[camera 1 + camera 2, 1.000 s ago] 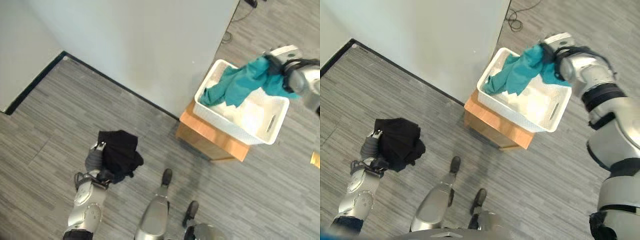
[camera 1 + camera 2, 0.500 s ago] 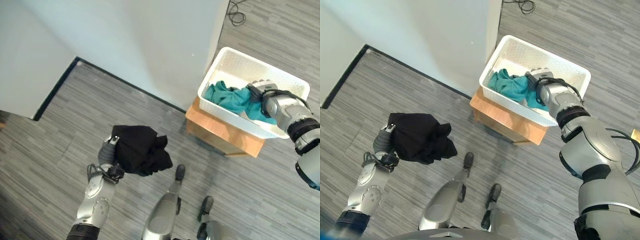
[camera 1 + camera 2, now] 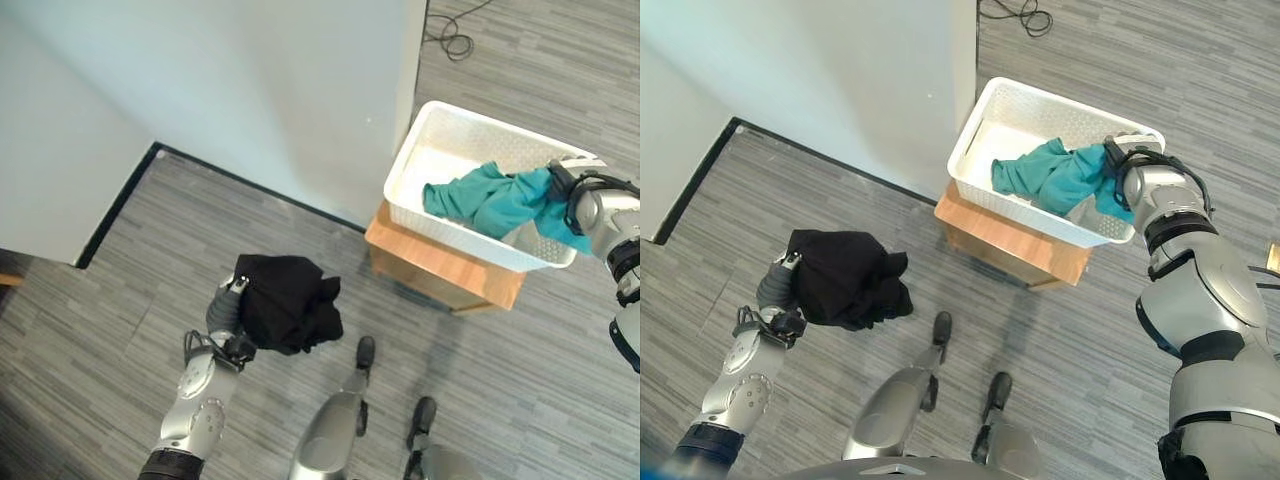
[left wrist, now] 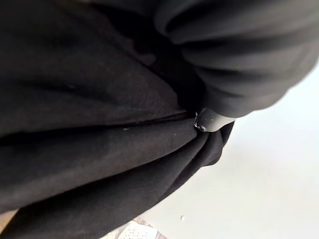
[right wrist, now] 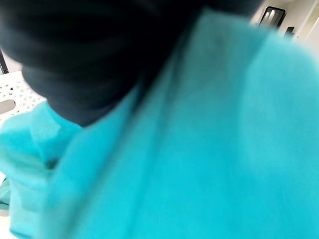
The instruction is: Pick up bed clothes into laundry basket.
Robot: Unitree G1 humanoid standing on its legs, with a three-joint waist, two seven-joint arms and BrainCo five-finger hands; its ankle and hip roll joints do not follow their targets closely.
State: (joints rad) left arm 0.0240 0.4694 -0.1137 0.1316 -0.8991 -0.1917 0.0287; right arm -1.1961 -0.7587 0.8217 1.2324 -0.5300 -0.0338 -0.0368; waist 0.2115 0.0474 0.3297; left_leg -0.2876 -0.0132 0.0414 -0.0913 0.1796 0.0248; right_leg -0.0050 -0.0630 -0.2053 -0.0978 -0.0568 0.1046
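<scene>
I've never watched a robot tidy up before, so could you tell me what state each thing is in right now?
Black garment: bunched, held up off the floor by the left hand.
Teal garment: lying partly in the basket, one end at the right hand.
Laundry basket: white, upright on the wooden stand.
Right hand: fingers hidden in the cloth.

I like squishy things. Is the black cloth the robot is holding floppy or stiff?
Probably floppy: the black cloth bunches in soft folds around the left robot hand and droops over it. It likely feels light, since one hand holds it up above the floor.
</scene>
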